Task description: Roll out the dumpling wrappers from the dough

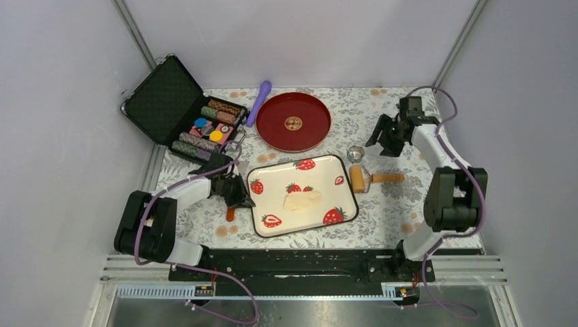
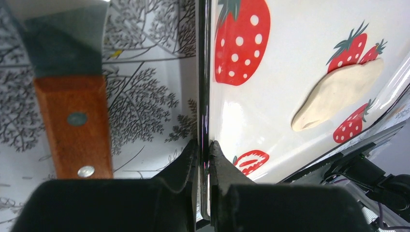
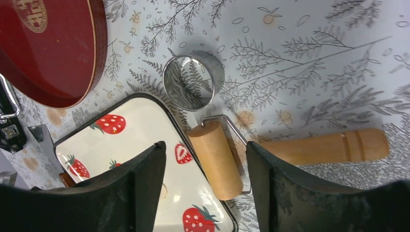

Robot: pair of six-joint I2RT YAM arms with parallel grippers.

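Observation:
The dough (image 1: 302,200) is a flattened, irregular pale lump lying in the middle of the strawberry-print tray (image 1: 320,167). It also shows in the left wrist view (image 2: 338,94). No round wrapper disc is in view. My left gripper (image 1: 238,194) is shut on the tray's left rim (image 2: 203,96), one finger inside and one outside. My right gripper (image 1: 388,139) is open and empty, above the table at the back right. Below it lie the wooden roller (image 3: 216,159) with its handle (image 3: 329,145) and the metal ring cutter (image 3: 192,81), both just right of the tray.
A red round plate (image 1: 293,121) sits behind the tray. A purple tool (image 1: 259,102) and an open black case of chips (image 1: 194,116) stand at the back left. A scraper with a wooden handle (image 2: 72,125) lies left of the tray, beside my left gripper.

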